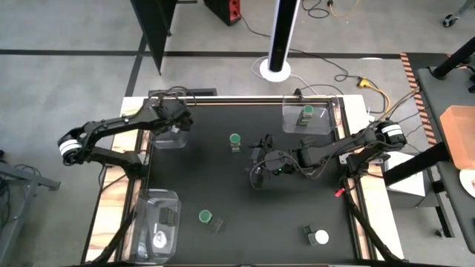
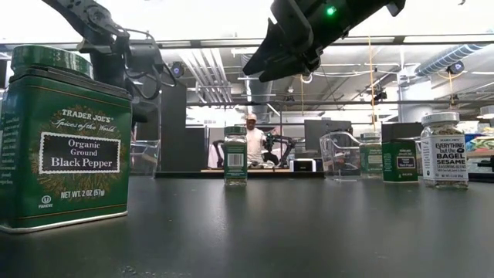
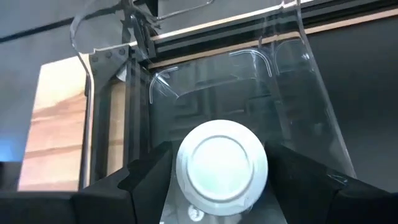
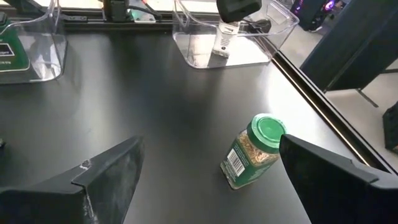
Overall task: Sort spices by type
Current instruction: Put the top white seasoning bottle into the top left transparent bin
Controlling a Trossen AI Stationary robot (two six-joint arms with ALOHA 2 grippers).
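My left gripper (image 3: 221,186) hangs over the clear tray (image 3: 298,74) at the table's far left (image 1: 169,135). A white-lidded spice jar (image 3: 222,165) stands between its open fingers, inside the tray. My right gripper (image 4: 211,186) is open above the table's middle (image 1: 260,157). Just beyond its fingertips a green-lidded spice jar (image 4: 252,152) stands on the black table (image 1: 235,141). A green pepper tin (image 1: 205,217) and a white-lidded sesame jar (image 1: 319,237) stand near the front edge. Another green tin (image 1: 306,115) sits in the far right tray. My left gripper's fingers (image 3: 149,174) stand close on either side of the jar's white lid (image 3: 186,155), slanting down from above. A narrow gap shows on each side. Whether they touch the jar lower down, I cannot tell.
A third clear tray (image 1: 157,226) at the near left holds a white-lidded jar and a dark item. Bare black table lies between the jars. Cables run along the right arm. A person shows in the room behind the table (image 2: 251,139).
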